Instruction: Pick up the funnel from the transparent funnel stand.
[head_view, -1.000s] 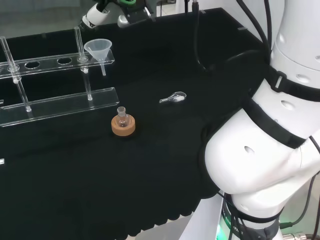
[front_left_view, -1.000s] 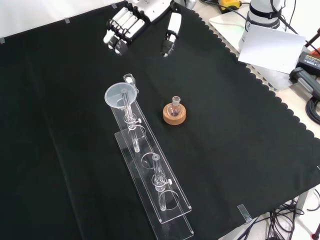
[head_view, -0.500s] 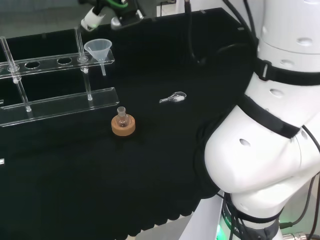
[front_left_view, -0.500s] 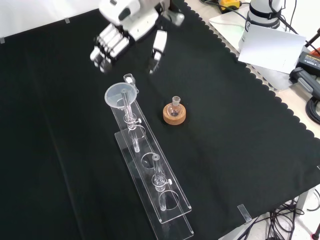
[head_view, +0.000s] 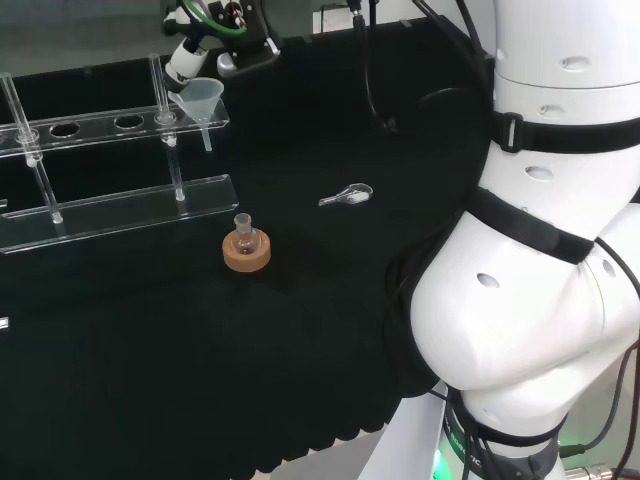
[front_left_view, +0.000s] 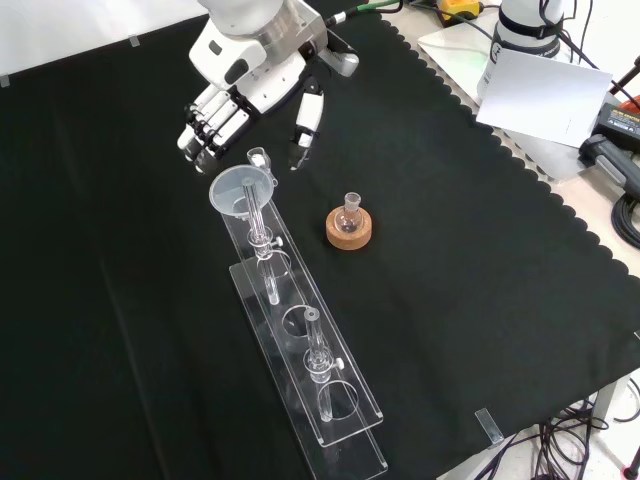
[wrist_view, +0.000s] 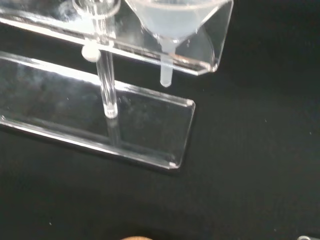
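Hovering above the far end of the funnel stand (front_left_view: 300, 340) in the front view, the hand (front_left_view: 245, 85) has its fingers (front_left_view: 205, 130) and thumb (front_left_view: 303, 125) spread apart and pointing down, released and grasping nothing. Fingers and thumb flank the end of the stand where the funnel (front_left_view: 240, 192) sits, without touching it.

That funnel is clear, pale plastic or glass: a wide cone with a round rim and a short, narrow stem. It rests in the end hole of the stand's upper shelf, cone above the shelf and stem hanging below it, clear of the lower base plate, as the wrist view shows.

Made of clear plastic, the stand has an upper shelf with round holes, carried on thin upright rods over a flat base plate. It lies toward the left edge of the cloth (head_view: 330, 330) in the head view.

Beside the stand, nearer the cloth's middle, a small flask (front_left_view: 350, 212) sits on a cork ring (front_left_view: 351, 229). A small clear spoon-like piece (head_view: 347, 196) lies apart from them.
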